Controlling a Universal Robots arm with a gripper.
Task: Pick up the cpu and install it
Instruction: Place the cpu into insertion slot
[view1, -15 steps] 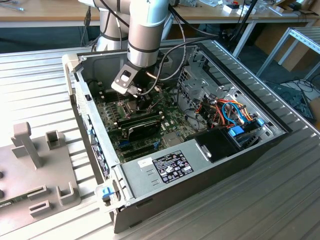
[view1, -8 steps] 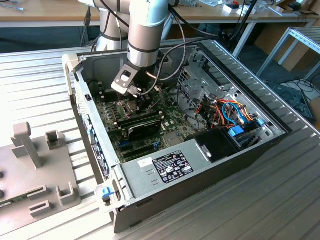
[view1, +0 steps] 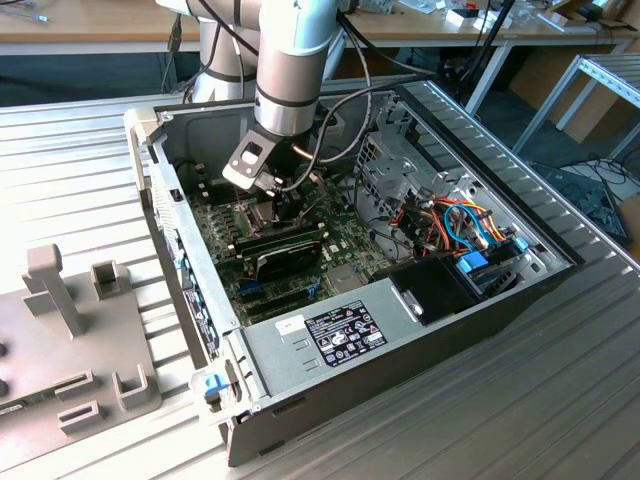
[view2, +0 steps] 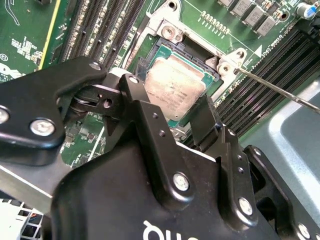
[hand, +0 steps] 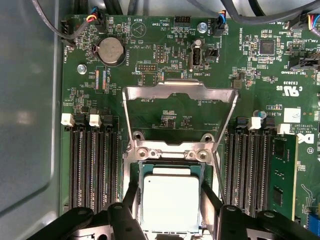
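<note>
Over the ribbed metal table (view1: 520, 425), in the exterior view, the grey arm (view1: 290, 80) reaches into an open black computer case (view1: 450, 345), its gripper (view1: 287, 205) low above the green motherboard (view1: 345, 240). In the second wrist view the gripper (view2: 169, 99) straddles the small silver-grey square cpu (view2: 175, 87), which lies in the dark socket (view2: 172, 50). In the first wrist view the hinged metal frame (hand: 180, 91) stands open, leaving the socket free for the cpu (hand: 171, 202); whether the gripper clamps it, I cannot tell.

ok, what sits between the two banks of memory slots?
The socket with the cpu in it, its hinged frame swung open, seen in the first wrist view.
</note>
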